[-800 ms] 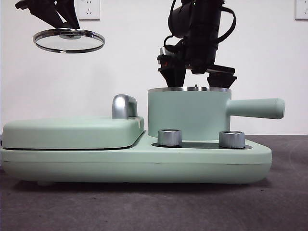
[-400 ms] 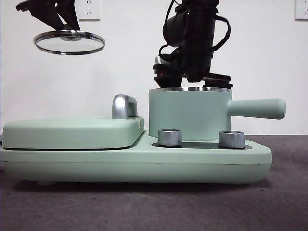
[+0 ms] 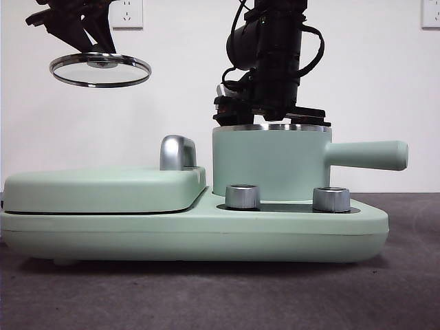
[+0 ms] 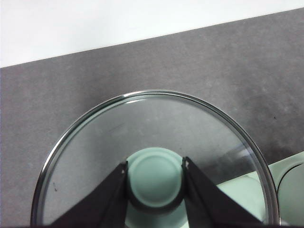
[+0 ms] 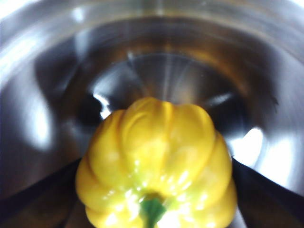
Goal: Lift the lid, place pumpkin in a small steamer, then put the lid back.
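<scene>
My left gripper (image 4: 154,183) is shut on the mint-green knob of the glass lid (image 4: 152,123). It holds the lid (image 3: 100,70) level and high at the upper left, well away from the pot. The small steamer (image 3: 268,161) stands on the right of the appliance, uncovered. My right arm (image 3: 271,62) reaches down into it from above, its fingertips hidden below the steel rim. Inside, my right gripper (image 5: 156,164) is opening around the yellow pumpkin (image 5: 156,147), stem towards the camera. The steamer's shiny steel inside (image 5: 166,57) surrounds the pumpkin. The pumpkin is hidden in the front view.
The steamer stands on a mint-green base (image 3: 192,230) with two steel knobs (image 3: 243,196) in front. A flat rectangular cover (image 3: 103,189) with a chrome handle (image 3: 177,152) fills the base's left half. The steamer's long handle (image 3: 368,155) points right.
My right arm has come lower, so its jaws have sunk below the steamer's rim. The lid has stayed high at the upper left, shifting only slightly.
</scene>
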Tool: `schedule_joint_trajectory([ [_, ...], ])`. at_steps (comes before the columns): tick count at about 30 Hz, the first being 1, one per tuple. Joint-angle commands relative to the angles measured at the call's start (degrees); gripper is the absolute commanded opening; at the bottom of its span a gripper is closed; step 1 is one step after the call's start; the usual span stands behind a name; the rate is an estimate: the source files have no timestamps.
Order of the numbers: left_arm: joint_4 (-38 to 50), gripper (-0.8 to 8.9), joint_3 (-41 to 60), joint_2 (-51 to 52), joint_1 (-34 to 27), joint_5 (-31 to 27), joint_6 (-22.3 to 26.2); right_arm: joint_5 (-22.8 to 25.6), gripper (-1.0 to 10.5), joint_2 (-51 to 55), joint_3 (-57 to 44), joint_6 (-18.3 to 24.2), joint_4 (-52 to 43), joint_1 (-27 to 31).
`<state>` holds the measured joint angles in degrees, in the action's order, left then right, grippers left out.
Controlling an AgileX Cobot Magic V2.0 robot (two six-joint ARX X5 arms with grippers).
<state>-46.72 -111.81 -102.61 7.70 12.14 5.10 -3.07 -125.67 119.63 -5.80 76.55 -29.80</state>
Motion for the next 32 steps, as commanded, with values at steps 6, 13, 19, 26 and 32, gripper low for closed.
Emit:
schedule_joint_trajectory([
  [6, 1.3, 0.17, -2.2, -0.5, 0.0, 0.4, -0.3, 0.4, 5.1, -1.6, 9.3, 0.0, 4.5, -0.5],
  [13, 1.2, 0.17, -2.2, -0.5, 0.2, 0.6, -1.4, 0.5, 5.1, 4.5, 12.5, -1.3, 5.0, -0.4],
  [19, 0.7, 0.17, -2.2, -0.5, 0.7, 1.8, -1.7, 6.0, 5.0, 19.0, 2.7, -2.0, 5.0, -0.6],
  [26, 0.8, 0.17, -2.2, -0.5, 4.0, 2.1, -2.8, 11.1, 5.0, 42.1, -20.4, -3.1, 5.0, -1.0],
  [32, 1.4, 0.17, -2.2, -0.5, 9.7, 2.1, -2.6, 12.0, 5.0, 62.9, -41.6, -7.1, -1.7, -2.0],
])
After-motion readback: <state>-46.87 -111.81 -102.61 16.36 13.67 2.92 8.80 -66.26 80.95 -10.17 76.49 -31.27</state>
